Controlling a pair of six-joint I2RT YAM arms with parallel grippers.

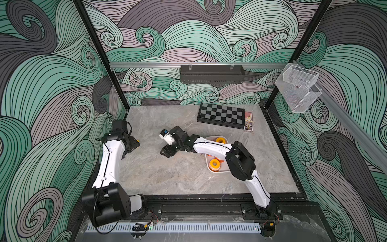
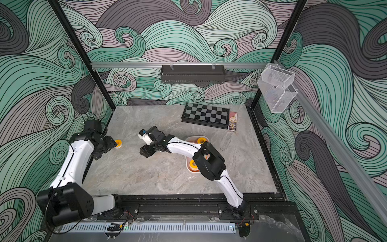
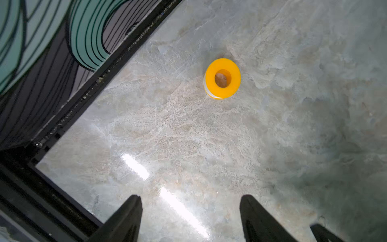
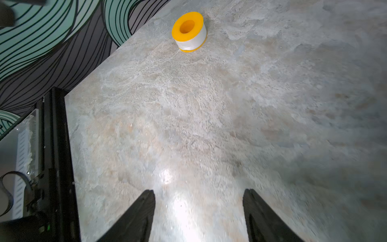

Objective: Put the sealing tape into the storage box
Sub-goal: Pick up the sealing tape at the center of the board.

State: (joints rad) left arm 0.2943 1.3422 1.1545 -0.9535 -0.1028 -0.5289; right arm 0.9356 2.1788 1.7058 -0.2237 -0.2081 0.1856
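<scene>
While left gripper (image 3: 190, 199) gapes empty, sealing tape (image 3: 223, 78) ahead, apart, right gripper (image 4: 199, 192) parted too.

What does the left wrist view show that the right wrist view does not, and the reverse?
Only the left wrist view: the left gripper, open and empty, and the table seen through the hole of the yellow spool. Only the right wrist view: the right gripper, open and empty, and a broad look at the spool's white side. Both: that one spool, hole up, on the table beside the patterned wall.
</scene>
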